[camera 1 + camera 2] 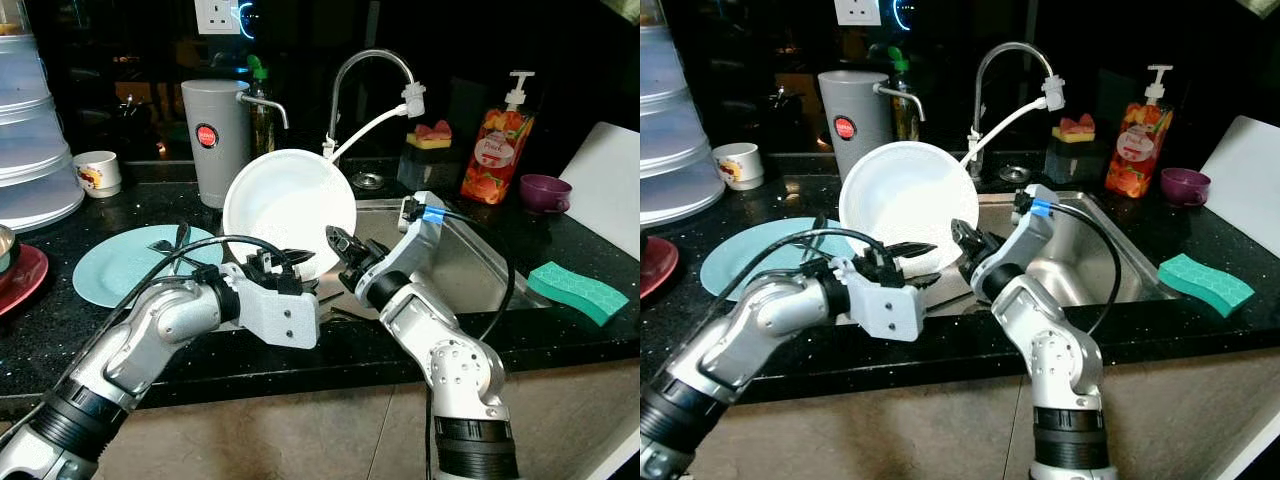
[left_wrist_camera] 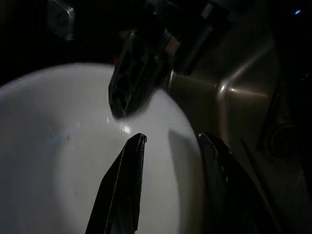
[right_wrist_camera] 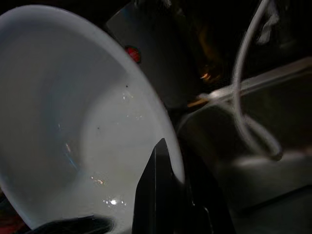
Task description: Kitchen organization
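Left eye view has my right hand pinching the rim of the white bowl, tipped up at the sink edge probably to drain, while my left hand sits open around its lower rim, steadying it above the worktop.

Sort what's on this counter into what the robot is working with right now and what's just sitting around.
In hand:
white bowl, tilted on edge at the sink
left gripper, fingers astride its rim
right gripper, clamped on its rim

Lying about:
blue plate with cutlery
green sponge
soap bottle
purple cup
grey water filter
mug
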You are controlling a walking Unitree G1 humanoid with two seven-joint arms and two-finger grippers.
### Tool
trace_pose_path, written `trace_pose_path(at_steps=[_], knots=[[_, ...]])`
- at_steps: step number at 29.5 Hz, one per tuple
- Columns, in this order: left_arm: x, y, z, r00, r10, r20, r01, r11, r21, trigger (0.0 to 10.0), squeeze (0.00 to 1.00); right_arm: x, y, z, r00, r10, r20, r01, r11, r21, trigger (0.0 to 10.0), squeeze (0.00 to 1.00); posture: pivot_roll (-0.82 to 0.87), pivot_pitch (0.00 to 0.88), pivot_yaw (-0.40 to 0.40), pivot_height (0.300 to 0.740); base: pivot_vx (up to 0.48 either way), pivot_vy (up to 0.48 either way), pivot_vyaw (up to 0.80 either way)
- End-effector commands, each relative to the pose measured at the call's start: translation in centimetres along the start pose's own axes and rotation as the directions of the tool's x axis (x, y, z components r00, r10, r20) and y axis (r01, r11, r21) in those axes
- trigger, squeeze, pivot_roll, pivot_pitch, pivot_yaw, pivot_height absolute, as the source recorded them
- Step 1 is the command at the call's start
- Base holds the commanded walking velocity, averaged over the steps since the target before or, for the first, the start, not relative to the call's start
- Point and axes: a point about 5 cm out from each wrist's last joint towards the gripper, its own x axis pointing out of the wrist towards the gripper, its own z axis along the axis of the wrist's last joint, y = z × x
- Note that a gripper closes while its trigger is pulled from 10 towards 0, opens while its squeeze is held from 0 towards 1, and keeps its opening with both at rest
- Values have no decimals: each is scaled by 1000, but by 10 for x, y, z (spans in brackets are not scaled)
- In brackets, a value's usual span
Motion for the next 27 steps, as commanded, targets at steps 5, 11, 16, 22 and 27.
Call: trace_pose_path(at_steps=[5, 11, 16, 22, 27], knots=[[-9, -1, 3, 999, -36, 0, 35, 996, -76, 10000, 0, 4, -27, 26, 976, -164, 146, 172, 984, -40, 10000, 0, 101, 60, -46, 740, 0, 0, 0], [-14, -15, 6, 996, -90, -4, 88, 980, -177, 10000, 0, 12, -45, 39, 934, -273, 230, 305, 945, -116, 10000, 0, 103, 60, -46, 740, 0, 0, 0], [-11, -1, -3, 991, 91, -101, -128, 881, -455, 10000, 0, 19, -53, 18, 930, -327, 165, 366, 857, -362, 10000, 0, 107, 65, -44, 740, 0, 0, 0], [-16, 22, -29, 898, 264, -352, -439, 604, -665, 10000, 0, 20, -57, -12, 944, -320, 81, 293, 701, -650, 10000, 0, 103, 68, -47, 740, 0, 0, 0], [-24, 30, -45, 829, 261, -495, -559, 374, -740, 10000, 0, 20, -58, -21, 949, -308, 69, 257, 631, -732, 10000, 373, 105, 67, -46, 740, 0, 0, 0]])
